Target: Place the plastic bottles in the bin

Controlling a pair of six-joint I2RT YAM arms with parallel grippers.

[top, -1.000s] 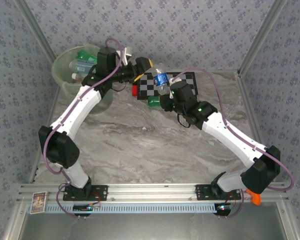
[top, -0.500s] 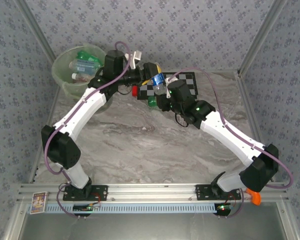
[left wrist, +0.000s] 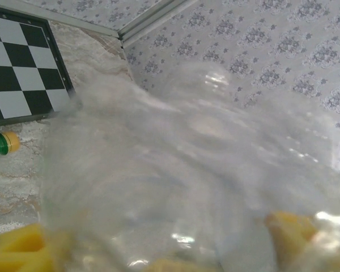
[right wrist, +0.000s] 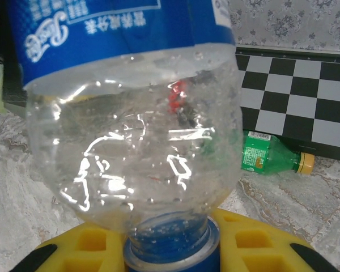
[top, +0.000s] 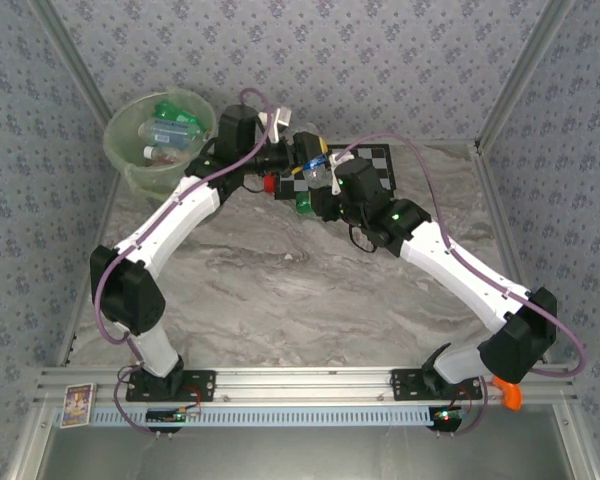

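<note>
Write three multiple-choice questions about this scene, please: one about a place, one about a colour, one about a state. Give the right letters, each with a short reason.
1. Where is the green bottle with the yellow cap?
A. Standing upright on a robot arm
B. Lying on the table at the edge of the checkerboard
C. Hanging in the air

2. What colour is the label of the clear bottle at the right gripper?
A. Blue
B. Red
C. Green

3. In what state is the bin?
A. Tipped over
B. Empty
C. Upright, with several bottles inside

Answers:
1 B: the right wrist view shows it on its side in front of the checkerboard.
2 A: a blue band wraps its body.
3 C: the top view shows green and clear bottles inside it.
</note>
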